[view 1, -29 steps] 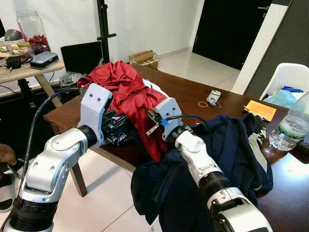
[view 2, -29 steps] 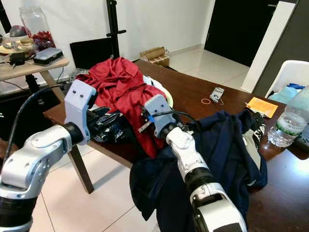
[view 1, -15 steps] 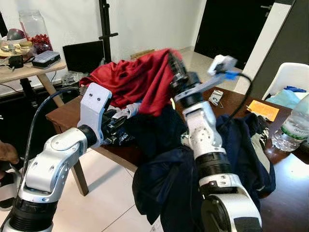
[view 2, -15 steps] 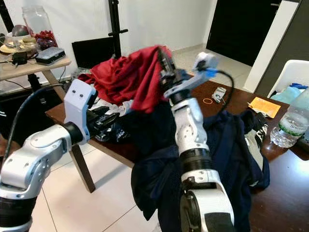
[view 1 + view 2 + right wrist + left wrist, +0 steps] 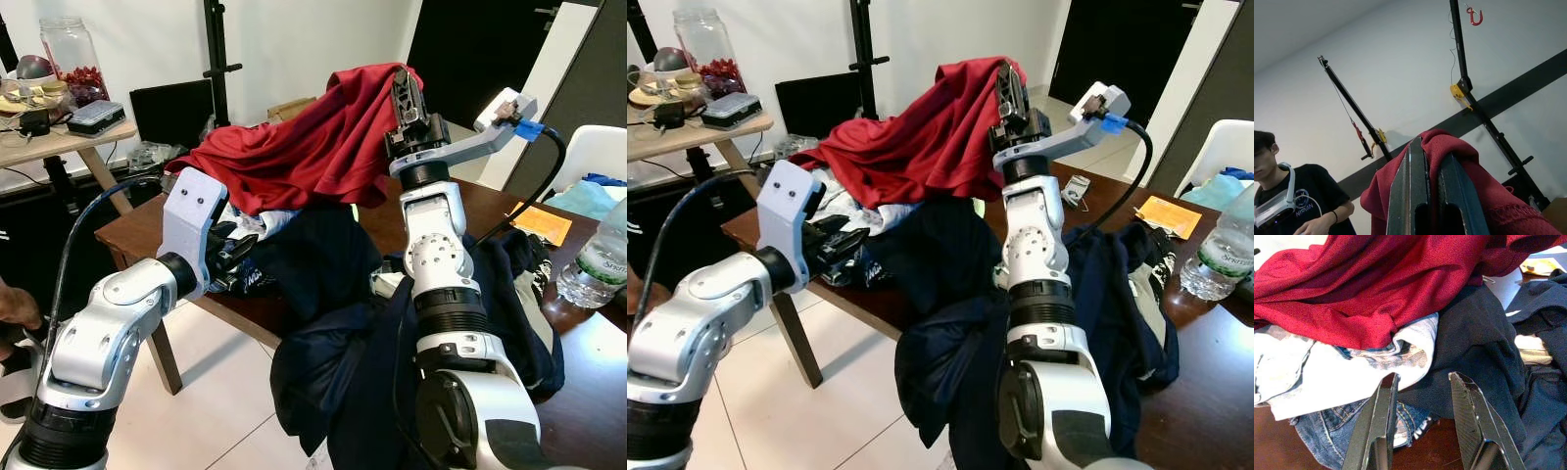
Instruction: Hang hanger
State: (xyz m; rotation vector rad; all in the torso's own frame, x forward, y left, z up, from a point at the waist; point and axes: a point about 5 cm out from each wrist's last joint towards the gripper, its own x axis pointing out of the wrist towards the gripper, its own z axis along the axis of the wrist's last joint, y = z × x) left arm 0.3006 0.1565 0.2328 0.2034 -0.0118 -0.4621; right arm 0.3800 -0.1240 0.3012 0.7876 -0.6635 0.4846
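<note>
Lifting red shirt [image 5: 313, 147] high: my right gripper [image 5: 403, 90], low in clothes pile 1 second ago, now raised above table [image 5: 392, 196], fingers clamped on fabric. Shirt peeled off pile, trailing left. My left gripper [image 5: 1422, 423] fingers apart, near white cloth [image 5: 1332, 377]. No hanger visible; likely hidden inside shirt. Pole [image 5: 217, 59] stands far left, probable hanging spot.

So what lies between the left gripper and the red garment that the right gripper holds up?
In the left wrist view, a white cloth over denim lies between the left gripper and the red garment.
</note>
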